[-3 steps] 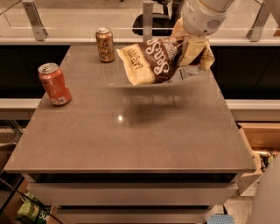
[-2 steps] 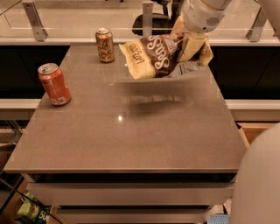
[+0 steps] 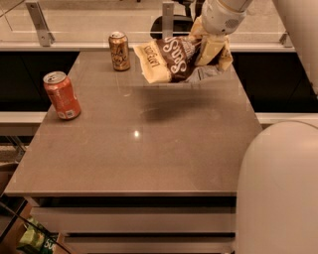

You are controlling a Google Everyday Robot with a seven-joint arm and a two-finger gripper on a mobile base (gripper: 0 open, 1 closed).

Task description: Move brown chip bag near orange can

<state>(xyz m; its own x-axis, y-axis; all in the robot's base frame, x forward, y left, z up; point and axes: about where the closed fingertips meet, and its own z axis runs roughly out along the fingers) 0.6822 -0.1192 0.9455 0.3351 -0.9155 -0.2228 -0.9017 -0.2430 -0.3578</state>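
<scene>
Grey-brown stone counter (image 3: 149, 163) fills most of the view, with a pale ledge and metal brackets (image 3: 39, 22) running behind its far edge. At the near right corner a big white rounded part of the robot's body (image 3: 278, 188) covers the counter's edge, and the white arm (image 3: 223, 12) comes down from the top right.

One brown chip bag (image 3: 166, 59) is in view, the largest loose thing. It hangs in the air over the far edge of the counter, a little right of the middle, lying on its side with a cream end pointing left. White lettering on the dark brown part begins "Sea S"; the rest folds out of sight. Dark print on the cream end cannot be read. The bag's shadow (image 3: 164, 106) falls on the counter below it. The gripper (image 3: 208, 53) is at the far right of the counter, above the surface, its cream fingers (image 3: 212, 45) pinched on the bag's right end and bearing its weight.

Two cans stand upright, both closed on top. A red can (image 3: 61, 95) with a white label patch low on its side stands by the left edge. The orange can (image 3: 119, 51), with brownish print too small to read, stands near the far left corner, just left of the bag's cream end and not touching it.
</scene>
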